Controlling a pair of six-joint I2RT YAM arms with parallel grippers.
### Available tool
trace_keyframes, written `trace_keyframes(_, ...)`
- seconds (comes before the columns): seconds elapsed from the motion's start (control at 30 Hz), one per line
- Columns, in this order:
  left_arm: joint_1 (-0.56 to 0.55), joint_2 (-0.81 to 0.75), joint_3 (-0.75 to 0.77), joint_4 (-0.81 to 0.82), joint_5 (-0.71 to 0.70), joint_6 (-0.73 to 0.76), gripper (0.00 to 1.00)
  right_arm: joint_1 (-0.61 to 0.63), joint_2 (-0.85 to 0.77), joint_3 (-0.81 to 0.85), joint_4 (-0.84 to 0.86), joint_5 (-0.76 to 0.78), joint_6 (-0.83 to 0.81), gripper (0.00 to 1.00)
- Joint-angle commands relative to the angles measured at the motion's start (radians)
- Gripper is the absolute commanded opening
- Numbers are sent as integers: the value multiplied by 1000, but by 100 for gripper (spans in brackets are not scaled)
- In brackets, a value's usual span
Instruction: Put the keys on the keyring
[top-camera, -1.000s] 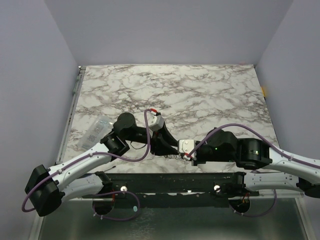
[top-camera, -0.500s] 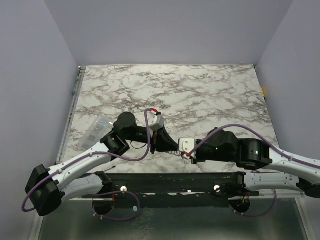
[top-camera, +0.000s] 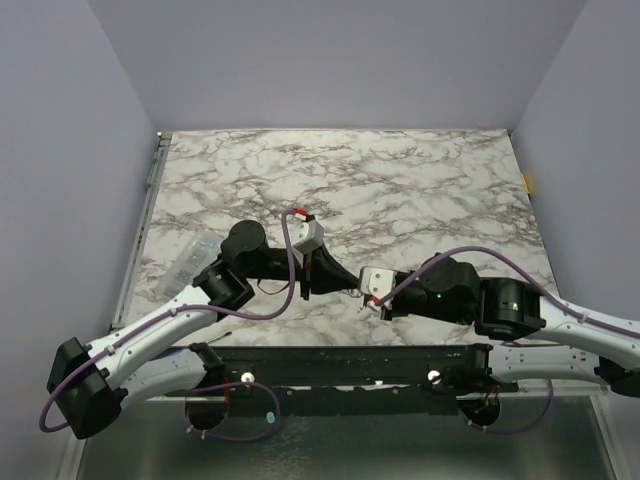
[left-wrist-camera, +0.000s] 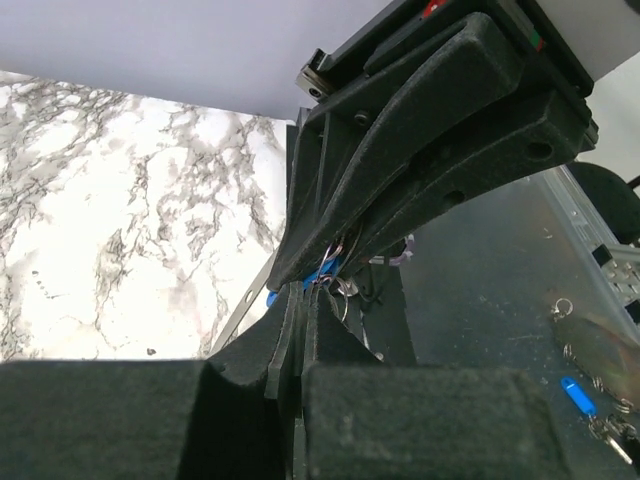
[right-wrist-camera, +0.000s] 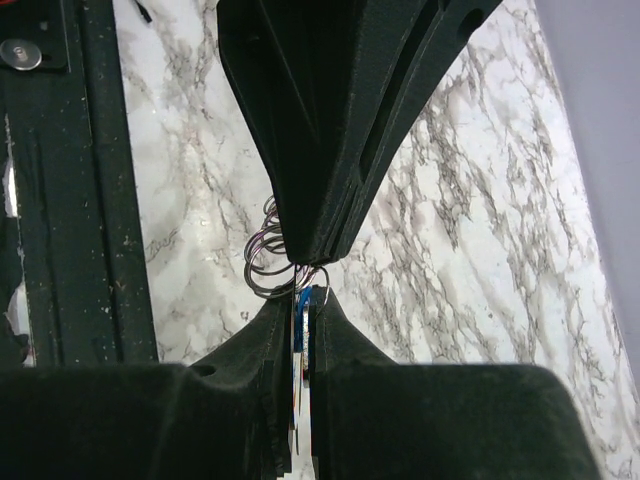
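My two grippers meet tip to tip well above the table's near part. In the top view the left gripper (top-camera: 338, 278) touches the right gripper (top-camera: 352, 287). In the right wrist view my right gripper (right-wrist-camera: 304, 298) is shut on the blue-headed key (right-wrist-camera: 304, 316), whose silver blade lies between the pads. The left gripper (right-wrist-camera: 305, 255) comes in level from the left, shut on a bunch of thin metal rings, the keyring (right-wrist-camera: 262, 272). In the left wrist view my left gripper (left-wrist-camera: 303, 297) is shut. The blue key (left-wrist-camera: 322, 270) and rings (left-wrist-camera: 342, 290) show at the right gripper's tips. The silver blade shows in the right wrist view.
A clear plastic packet (top-camera: 190, 262) lies at the table's left edge. The dark metal rail (top-camera: 350, 362) runs along the near edge under both grippers. A small blue item with metal links (left-wrist-camera: 572, 393) shows on the dark metal surface below.
Both grippers have shifted a little away from the near edge, staying tip to tip. The left wrist has swung slightly left and farther back.
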Motion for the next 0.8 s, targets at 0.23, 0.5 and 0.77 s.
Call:
trace_keyframes(0.23,136,7,-28,154,-115,-158,0,10,-52,-20,44,-13,25,1)
trace_keyframes(0.5,171,17,-38,207,-117,-217,0,10,-48,-16,40,-21,19,1)
trace_keyframes(0.77,173,-18,-48,224,-27,-186,17,8,-37,-31,42,0,29,1)
